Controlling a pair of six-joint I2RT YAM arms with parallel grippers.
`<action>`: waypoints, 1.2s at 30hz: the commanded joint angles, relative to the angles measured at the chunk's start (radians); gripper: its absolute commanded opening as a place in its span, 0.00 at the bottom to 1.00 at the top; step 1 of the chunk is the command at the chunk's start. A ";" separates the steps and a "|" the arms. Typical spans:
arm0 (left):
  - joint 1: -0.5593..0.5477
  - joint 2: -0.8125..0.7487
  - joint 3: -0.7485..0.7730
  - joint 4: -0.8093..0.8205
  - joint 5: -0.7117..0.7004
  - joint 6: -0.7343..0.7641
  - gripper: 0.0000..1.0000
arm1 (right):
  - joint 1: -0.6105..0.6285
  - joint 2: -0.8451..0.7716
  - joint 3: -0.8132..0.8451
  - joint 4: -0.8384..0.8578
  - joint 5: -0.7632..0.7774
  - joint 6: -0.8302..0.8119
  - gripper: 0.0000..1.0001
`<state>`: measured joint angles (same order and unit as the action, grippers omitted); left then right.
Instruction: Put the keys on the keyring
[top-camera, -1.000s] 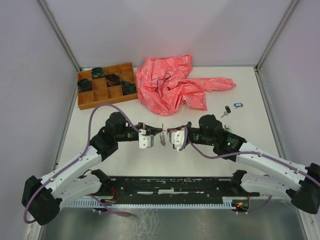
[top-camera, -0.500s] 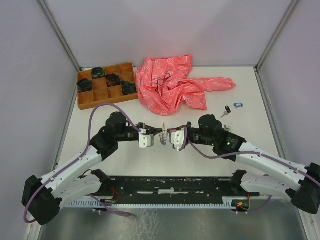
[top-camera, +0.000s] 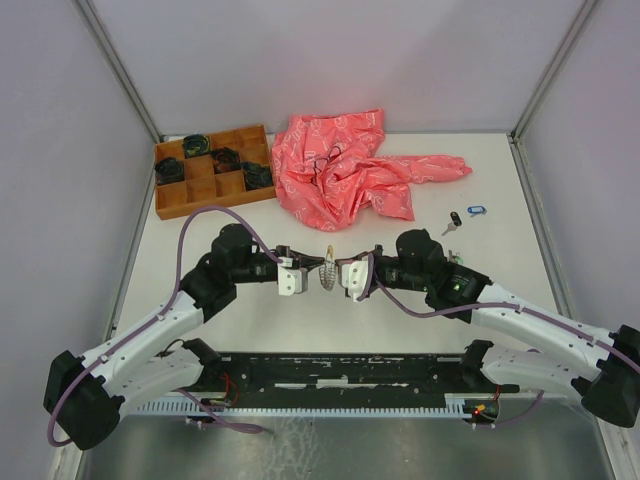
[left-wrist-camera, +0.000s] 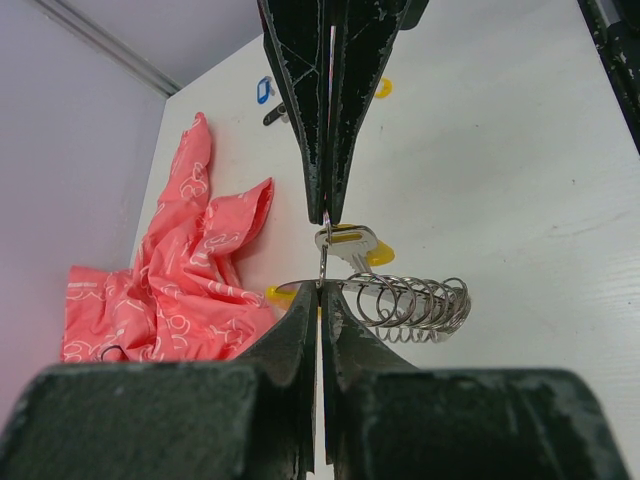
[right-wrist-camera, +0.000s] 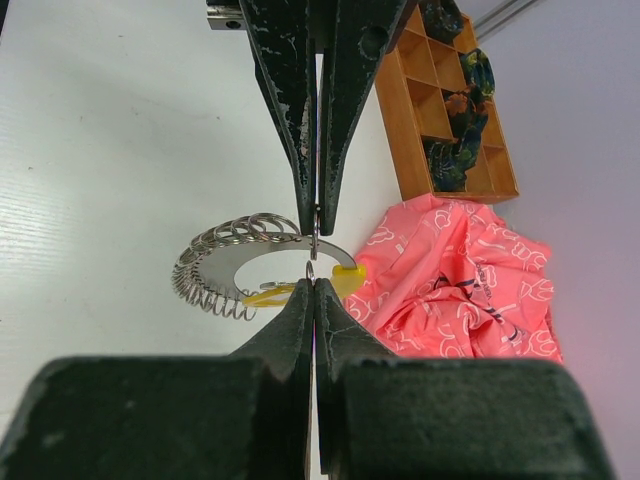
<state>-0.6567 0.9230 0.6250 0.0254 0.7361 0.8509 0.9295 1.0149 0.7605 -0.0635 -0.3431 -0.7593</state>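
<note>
Where the two arms meet, the left gripper (left-wrist-camera: 322, 255) and the right gripper (right-wrist-camera: 313, 255) both have their jaws squeezed tight on the keyring (top-camera: 327, 272), which sits between them. Both wrist views show a yellow-tag key (left-wrist-camera: 350, 240) right by the ring. Farther back, a black-tag key (top-camera: 455, 220) and a blue-tag key (top-camera: 475, 210) lie near each other on the table (top-camera: 520, 250). At the back, the wooden tray (top-camera: 205, 190) holds dark coiled bundles (top-camera: 225, 158) in four of its boxes. A pink cloth (top-camera: 345, 170) lies beside it.
</note>
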 joint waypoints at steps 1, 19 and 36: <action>-0.003 -0.005 0.017 0.050 0.009 -0.027 0.03 | 0.009 -0.008 0.010 0.052 0.008 0.018 0.01; -0.003 -0.004 0.019 0.050 0.008 -0.031 0.03 | 0.009 -0.021 0.007 0.049 0.023 0.018 0.01; -0.003 0.000 0.019 0.050 0.014 -0.036 0.03 | 0.009 -0.013 0.005 0.071 0.021 0.020 0.01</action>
<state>-0.6567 0.9230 0.6250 0.0254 0.7361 0.8486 0.9340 1.0142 0.7605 -0.0559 -0.3309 -0.7532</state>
